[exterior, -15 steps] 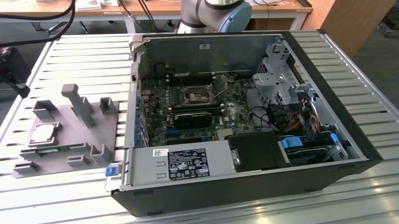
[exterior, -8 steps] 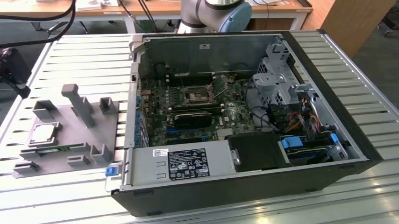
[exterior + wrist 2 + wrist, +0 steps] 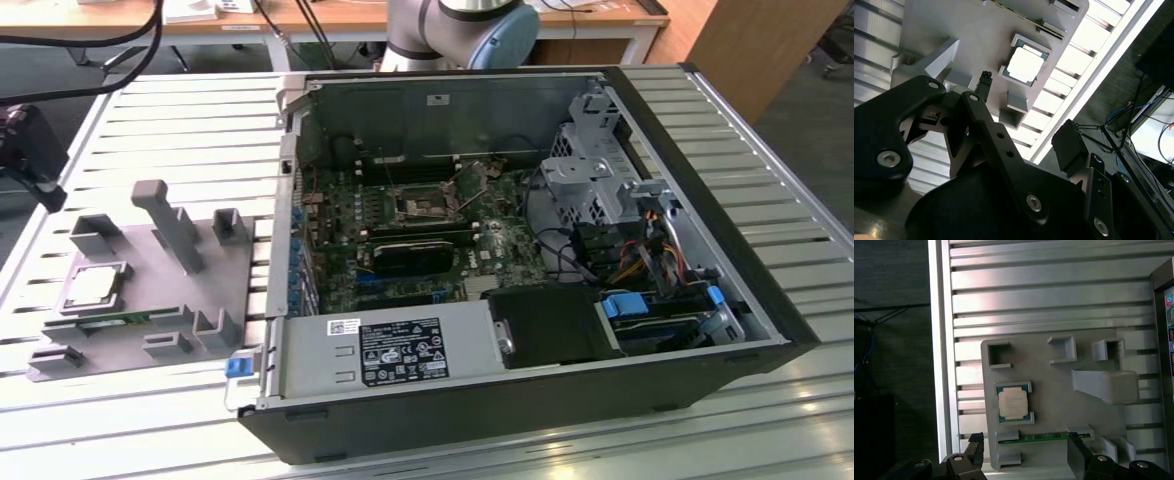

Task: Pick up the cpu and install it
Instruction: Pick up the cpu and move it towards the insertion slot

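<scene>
The cpu (image 3: 91,287) is a small square chip with a shiny metal top. It lies flat in a holder on the grey fixture plate (image 3: 150,268), at the exterior view's left. In the first wrist view the cpu (image 3: 1013,403) rests in its corner brackets, and my gripper (image 3: 1026,456) hangs well above the plate's near edge, open, with nothing between its black fingertips (image 3: 974,450). The second wrist view shows the cpu (image 3: 1025,64) beyond my gripper (image 3: 1026,112), well apart from it. The motherboard's bare socket (image 3: 424,203) sits inside the open computer case (image 3: 694,250).
A green memory stick (image 3: 1044,437) lies in a slot on the plate beside the cpu. Grey upright posts (image 3: 167,225) rise from the plate. The case holds a power supply (image 3: 387,350), drive cages and cable bundles (image 3: 641,250). My black gripper hangs at the exterior view's left edge.
</scene>
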`<state>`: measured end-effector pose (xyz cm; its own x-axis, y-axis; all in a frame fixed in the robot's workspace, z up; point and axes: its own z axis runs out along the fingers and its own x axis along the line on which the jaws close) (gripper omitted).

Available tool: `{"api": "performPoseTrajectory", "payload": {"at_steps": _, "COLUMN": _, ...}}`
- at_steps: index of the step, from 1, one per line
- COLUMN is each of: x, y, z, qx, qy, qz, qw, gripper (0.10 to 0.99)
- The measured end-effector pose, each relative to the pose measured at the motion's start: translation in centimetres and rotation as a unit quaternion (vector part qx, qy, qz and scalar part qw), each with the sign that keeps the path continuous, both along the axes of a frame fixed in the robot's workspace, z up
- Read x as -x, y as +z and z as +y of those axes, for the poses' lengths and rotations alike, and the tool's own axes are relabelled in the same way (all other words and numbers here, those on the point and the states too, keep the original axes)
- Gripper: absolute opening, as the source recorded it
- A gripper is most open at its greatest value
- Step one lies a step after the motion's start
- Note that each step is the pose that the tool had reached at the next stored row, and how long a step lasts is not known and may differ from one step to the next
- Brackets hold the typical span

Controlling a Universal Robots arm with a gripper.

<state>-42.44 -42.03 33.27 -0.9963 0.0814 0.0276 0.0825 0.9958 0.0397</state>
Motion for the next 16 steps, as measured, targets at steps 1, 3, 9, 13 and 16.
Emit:
{"api": "performPoseTrajectory", "payload": {"at_steps": 1, "x": 0.0, "y": -0.04, "z": 0.0, "qx": 0.0, "qy": 0.0, "qz": 0.0, "qw": 1.0, "gripper": 0.761}}
{"api": "performPoseTrajectory", "payload": {"at_steps": 3, "x": 0.0, "y": -0.17, "z": 0.0, "qx": 0.0001, "qy": 0.0, "qz": 0.0, "qw": 1.0, "gripper": 0.761}}
{"api": "performPoseTrajectory", "payload": {"at_steps": 9, "x": 0.0, "y": -0.61, "z": 0.0, "qx": 0.0001, "qy": 0.0, "qz": 0.0002, "qw": 1.0, "gripper": 0.761}}
{"api": "performPoseTrajectory", "payload": {"at_steps": 13, "x": 0.0, "y": -0.92, "z": 0.0, "qx": 0.0001, "qy": 0.0, "qz": 0.0004, "qw": 1.0, "gripper": 0.761}}
{"api": "performPoseTrajectory", "payload": {"at_steps": 16, "x": 0.01, "y": -1.08, "z": -0.03, "qx": -0.0004, "qy": 0.0, "qz": 0.0007, "qw": 1.0, "gripper": 0.761}}
